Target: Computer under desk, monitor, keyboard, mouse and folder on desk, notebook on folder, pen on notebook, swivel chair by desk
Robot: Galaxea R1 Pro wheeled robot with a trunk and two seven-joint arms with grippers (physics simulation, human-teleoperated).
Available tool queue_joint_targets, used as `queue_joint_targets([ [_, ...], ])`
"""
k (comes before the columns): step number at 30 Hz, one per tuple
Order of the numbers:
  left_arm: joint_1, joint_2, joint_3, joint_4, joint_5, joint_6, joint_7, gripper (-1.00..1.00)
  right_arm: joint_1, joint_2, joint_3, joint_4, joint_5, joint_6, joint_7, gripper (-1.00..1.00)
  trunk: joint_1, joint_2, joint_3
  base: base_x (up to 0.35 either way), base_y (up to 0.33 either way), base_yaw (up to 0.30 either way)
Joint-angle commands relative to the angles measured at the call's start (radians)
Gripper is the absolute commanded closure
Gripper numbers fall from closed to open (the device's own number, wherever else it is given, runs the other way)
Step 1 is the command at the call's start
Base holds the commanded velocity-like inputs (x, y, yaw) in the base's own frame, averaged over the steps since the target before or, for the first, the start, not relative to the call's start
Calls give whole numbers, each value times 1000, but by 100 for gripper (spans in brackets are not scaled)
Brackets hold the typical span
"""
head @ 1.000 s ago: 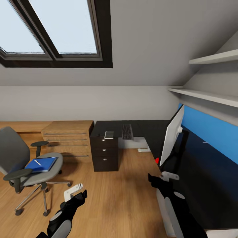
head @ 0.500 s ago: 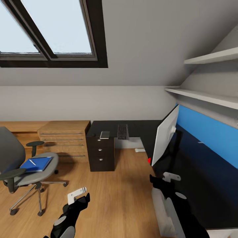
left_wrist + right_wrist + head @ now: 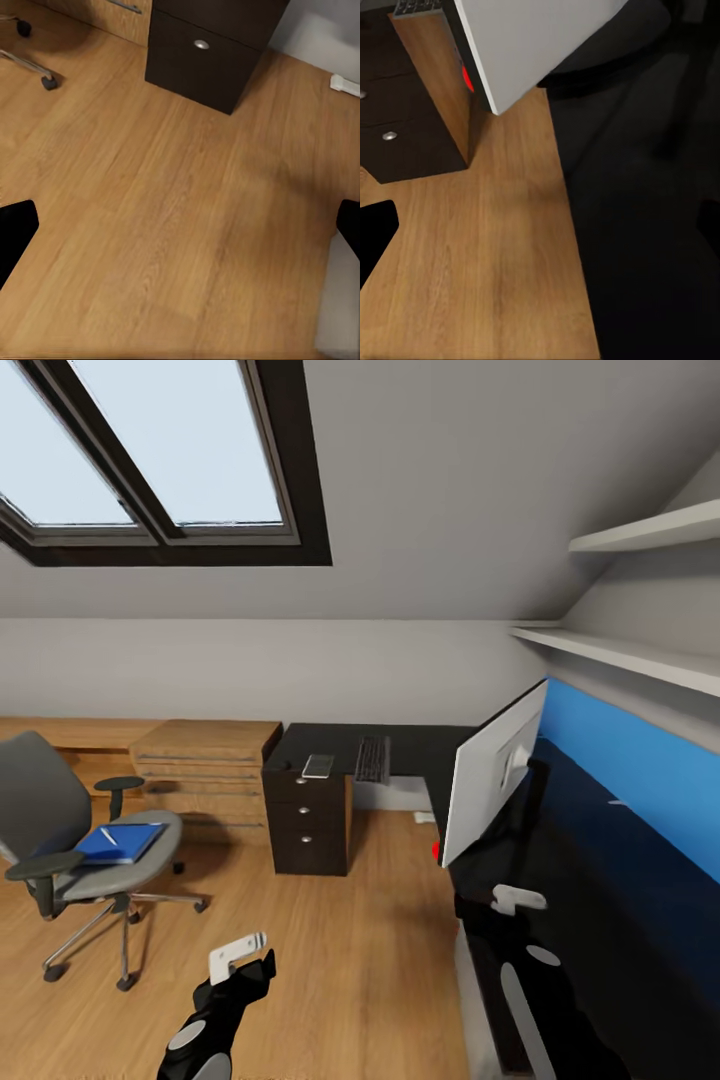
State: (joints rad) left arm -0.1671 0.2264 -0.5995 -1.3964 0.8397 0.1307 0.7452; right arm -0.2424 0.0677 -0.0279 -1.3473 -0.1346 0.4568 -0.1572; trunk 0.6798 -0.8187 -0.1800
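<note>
The swivel chair stands on the wood floor at the left, apart from the desk. On its seat lies the blue folder with the pen on top. The keyboard rests on the desk's far wing, beside a small flat grey rectangle that may be the notebook. The monitor stands at an angle on the near wing, its red dot showing. My left gripper hangs open over bare floor. My right gripper is open at the desk's front edge, below the monitor.
The black drawer unit holds up the desk's far end, with a light-wood chest to its left. A pale panel sits under the desk. Wall shelves and a blue panel run along the right. Skylights are overhead.
The whole view has shifted with the camera, so chair and desk look a little farther off. Chair, folder and keyboard keep their places, but the monitor has shifted. Both arms hold the same pose.
</note>
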Motion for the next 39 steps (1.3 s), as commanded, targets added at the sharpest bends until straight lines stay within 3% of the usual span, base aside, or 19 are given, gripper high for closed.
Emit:
queue_joint_targets([
  [1,-2,0,-3,-2,2,4,7,-100,0,0,0,-1,-10,-1,-6,-100,0,-1,-2,0,-316,260],
  [11,-2,-3,-5,-1,5,4,8,-100,0,1,0,-5,-7,-16,-7,-100,0,-1,-10,0,-317,215],
  [20,-2,-4,-5,-1,5,4,9,-100,0,0,-1,-10,-7,-16,-7,-100,0,-1,-13,0,-296,49],
  [39,-2,-4,-5,0,6,4,8,-100,-1,0,-1,-24,-5,-17,-9,-100,0,-1,-24,0,-34,2],
])
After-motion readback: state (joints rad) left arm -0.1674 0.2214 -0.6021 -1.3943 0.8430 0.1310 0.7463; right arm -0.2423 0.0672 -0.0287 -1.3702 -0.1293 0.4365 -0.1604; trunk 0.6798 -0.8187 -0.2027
